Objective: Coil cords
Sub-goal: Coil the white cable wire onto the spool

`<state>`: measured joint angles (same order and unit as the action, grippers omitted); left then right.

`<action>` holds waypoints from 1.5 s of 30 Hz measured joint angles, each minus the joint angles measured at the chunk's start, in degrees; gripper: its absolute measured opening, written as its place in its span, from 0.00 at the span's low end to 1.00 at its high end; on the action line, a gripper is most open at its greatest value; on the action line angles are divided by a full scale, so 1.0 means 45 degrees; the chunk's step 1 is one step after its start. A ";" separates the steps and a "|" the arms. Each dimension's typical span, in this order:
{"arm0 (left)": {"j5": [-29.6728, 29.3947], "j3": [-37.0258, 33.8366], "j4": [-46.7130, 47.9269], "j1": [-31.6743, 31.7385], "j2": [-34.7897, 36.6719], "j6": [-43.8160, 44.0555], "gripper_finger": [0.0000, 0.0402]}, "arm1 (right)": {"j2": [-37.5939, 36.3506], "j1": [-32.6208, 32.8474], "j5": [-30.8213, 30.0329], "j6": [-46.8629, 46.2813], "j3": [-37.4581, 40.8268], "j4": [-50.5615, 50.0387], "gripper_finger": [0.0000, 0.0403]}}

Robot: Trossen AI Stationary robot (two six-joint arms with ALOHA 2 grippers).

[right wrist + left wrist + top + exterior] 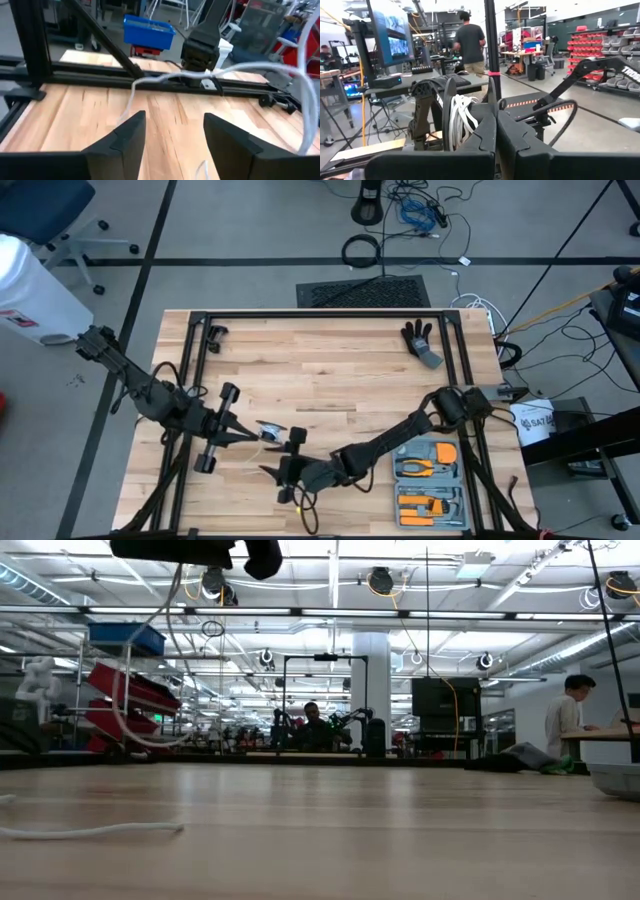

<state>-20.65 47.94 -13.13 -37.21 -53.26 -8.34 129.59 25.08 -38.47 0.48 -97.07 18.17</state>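
Note:
The white cord (165, 76) runs in the air across the right wrist view. Its loose end (95, 832) lies on the table in the low view. The black reel (449, 107), edge-on and wound with several white turns (462, 122), shows just past my left fingers. My left gripper (255, 436) is shut on the reel's rim at mid-table near the front. It also shows in the right wrist view (202, 75). My right gripper (175, 135) is open and empty just right of it (280, 456), above the table. My left gripper pinches the reel's rim at its fingertips (209, 79), coming from the table's left and roughly level. The cord is lifted clear there. It runs off slack to both sides, one way down toward the table (127, 107), the other in a wide loop (307, 95).
A grey tool case (430, 480) with orange tools lies at the front right and a black glove (420, 340) at the far right. Black frame rails (320, 315) run round the table, with a clamp (213, 335) at the far left. People are in the room beyond.

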 joint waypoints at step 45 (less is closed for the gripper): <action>-0.0270 0.0000 -0.0685 0.0024 -0.0498 -0.0661 0.00 | 0.0143 -0.0813 0.2224 -0.1547 -0.0127 0.1523 0.00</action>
<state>-21.87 47.94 -16.21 -37.10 -55.51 -11.31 130.23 21.42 -28.46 -6.48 -97.65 25.03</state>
